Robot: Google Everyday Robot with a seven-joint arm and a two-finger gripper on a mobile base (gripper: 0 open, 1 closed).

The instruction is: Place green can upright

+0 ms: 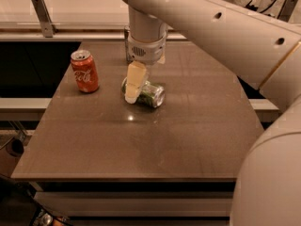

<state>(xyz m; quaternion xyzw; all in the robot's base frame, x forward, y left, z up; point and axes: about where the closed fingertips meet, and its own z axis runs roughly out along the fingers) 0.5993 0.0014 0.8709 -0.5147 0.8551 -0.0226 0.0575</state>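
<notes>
Green can (151, 94) sideways under gripper (133, 93)

The green can (151, 94) lies on its side on the desk (188, 126), upper middle of the frame. The gripper (135, 91) covers its left end.

Brown table (188, 135): green can (151, 94) on its side, gripper (134, 89) at it, Coca-Cola can (85, 71) upright.

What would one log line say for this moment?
claw: at green-white patterned drink can | can: on its side, brown table | upright: not yet
</notes>
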